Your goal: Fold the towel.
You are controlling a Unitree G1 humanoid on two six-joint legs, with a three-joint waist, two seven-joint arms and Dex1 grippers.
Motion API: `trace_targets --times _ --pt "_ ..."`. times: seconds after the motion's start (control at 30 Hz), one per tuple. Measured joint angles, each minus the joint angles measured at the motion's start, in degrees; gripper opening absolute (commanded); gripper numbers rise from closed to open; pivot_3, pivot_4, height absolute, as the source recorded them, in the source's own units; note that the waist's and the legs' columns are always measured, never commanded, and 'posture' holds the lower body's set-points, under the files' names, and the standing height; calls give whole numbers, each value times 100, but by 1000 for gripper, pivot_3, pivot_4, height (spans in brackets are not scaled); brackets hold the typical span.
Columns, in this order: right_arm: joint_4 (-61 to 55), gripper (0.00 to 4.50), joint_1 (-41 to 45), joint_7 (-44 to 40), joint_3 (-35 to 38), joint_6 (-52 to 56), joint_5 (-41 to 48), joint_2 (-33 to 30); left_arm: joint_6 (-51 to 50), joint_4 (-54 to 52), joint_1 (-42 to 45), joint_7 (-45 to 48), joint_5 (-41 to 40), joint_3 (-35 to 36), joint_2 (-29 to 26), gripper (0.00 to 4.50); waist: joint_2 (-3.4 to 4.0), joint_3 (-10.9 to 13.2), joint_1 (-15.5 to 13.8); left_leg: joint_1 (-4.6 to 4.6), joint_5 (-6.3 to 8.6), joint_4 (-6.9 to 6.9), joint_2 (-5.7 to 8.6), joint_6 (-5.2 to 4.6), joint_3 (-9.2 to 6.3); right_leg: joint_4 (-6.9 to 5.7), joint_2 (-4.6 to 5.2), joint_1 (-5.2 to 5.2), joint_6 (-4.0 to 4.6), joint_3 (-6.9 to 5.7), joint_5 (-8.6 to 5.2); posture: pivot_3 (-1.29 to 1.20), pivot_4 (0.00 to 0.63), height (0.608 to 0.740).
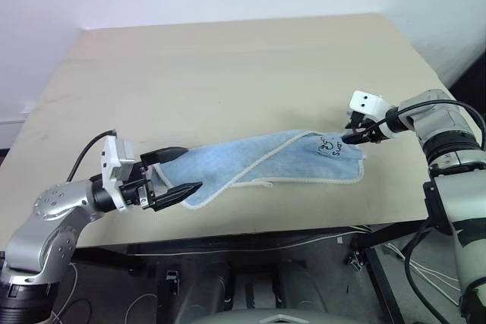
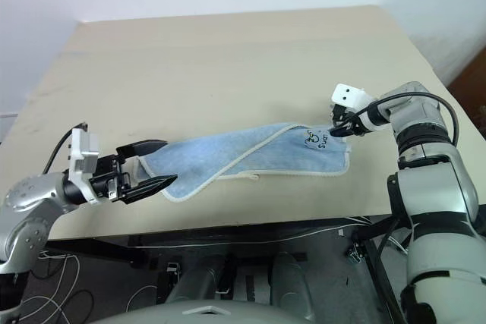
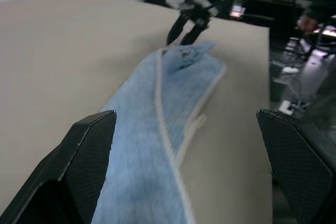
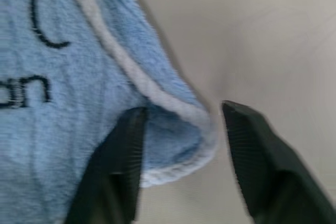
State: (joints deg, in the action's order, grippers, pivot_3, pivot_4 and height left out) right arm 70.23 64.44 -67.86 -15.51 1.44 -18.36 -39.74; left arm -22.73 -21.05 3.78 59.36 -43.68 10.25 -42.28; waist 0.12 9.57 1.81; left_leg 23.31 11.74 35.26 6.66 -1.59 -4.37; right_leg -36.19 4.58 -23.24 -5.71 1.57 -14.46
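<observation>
Table (image 1: 228, 73), towel (image 1: 273, 161) between hands

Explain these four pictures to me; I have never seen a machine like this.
This is a two-armed humanoid robot at a beige table, each arm ending in a black two-fingered pincer. Two pictures look down from its head; the other two come from cameras on each wrist, looking along the fingers. A light blue towel lies on the table, loosely bunched lengthwise, with a dark printed logo near one end. The left pincer is wide open at the towel's near end, holding nothing. The right pincer straddles the corner by the logo, its fingers still apart around the white edging, not clamped yet.
</observation>
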Motion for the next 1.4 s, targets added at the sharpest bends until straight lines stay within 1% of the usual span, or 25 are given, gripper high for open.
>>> trace_targets --times 0.13,0.23,0.3,0.37,0.5,0.67,0.83,1.07,1.23,1.3,1.4 --pt "84 1066 131 27 5 351 -44 152 -235 -62 226 -19 -66 -116 1 4500 0 0 76 -6 0 2 0 0 -1 -3 -2 1 4 1 1 0 150 740" --pt "143 547 168 57 31 454 -50 204 -306 -70 264 -66 -59 -176 26 4500 -5 -3 80 -6 -2 0 -1 3 -5 -2 -4 -5 1 0 3 0 150 740" --pt "187 15 168 178 42 452 -50 252 -314 -125 270 -113 -54 -194 72 4500 -13 -8 91 -14 -2 2 -1 3 -5 -2 -4 0 3 3 3 0 150 740" --pt "209 15 167 285 48 442 -52 273 -314 -202 270 -170 -49 -215 96 4500 -13 -8 84 -24 -1 4 0 2 -5 1 -3 13 11 4 4 0 150 740" --pt "220 15 166 444 132 376 -6 261 -321 -282 235 -333 -34 -212 168 4500 -10 -5 68 -22 -2 2 0 3 -5 -1 -2 7 17 3 6 0 150 740" --pt "65 15 172 278 261 133 153 44 -328 -323 153 -454 -48 -93 168 4500 2 3 61 11 -6 -5 0 8 -5 -3 -4 -18 -1 3 15 0 150 740" --pt "-531 15 384 160 407 52 334 -260 -327 -321 134 -444 -11 -23 114 4500 13 13 55 21 -6 -23 0 9 -5 4 -4 -30 1 3 11 0 150 740" --pt "-1712 15 276 -583 399 143 451 -633 -304 -114 320 -316 199 -103 133 4500 13 14 19 21 -5 -16 0 8 -8 6 -2 -24 5 -3 7 0 150 740" --pt "-2637 15 14 -984 489 609 786 -695 -287 -37 393 -248 286 -236 199 4500 14 17 30 22 -5 -20 -1 8 -8 5 -1 -27 2 0 9 0 150 740" --pt "-3135 15 -30 -1233 719 1008 1192 -743 -292 -30 374 -197 302 -236 191 4500 23 25 33 23 -5 -21 -1 8 -8 5 -1 -29 2 0 9 0 150 740" --pt "-3867 15 15 -1493 1105 1752 1810 -777 -305 -34 217 -77 320 -235 40 4500 25 28 41 25 -5 -23 -3 8 -8 6 -1 -30 5 1 7 0 150 740"
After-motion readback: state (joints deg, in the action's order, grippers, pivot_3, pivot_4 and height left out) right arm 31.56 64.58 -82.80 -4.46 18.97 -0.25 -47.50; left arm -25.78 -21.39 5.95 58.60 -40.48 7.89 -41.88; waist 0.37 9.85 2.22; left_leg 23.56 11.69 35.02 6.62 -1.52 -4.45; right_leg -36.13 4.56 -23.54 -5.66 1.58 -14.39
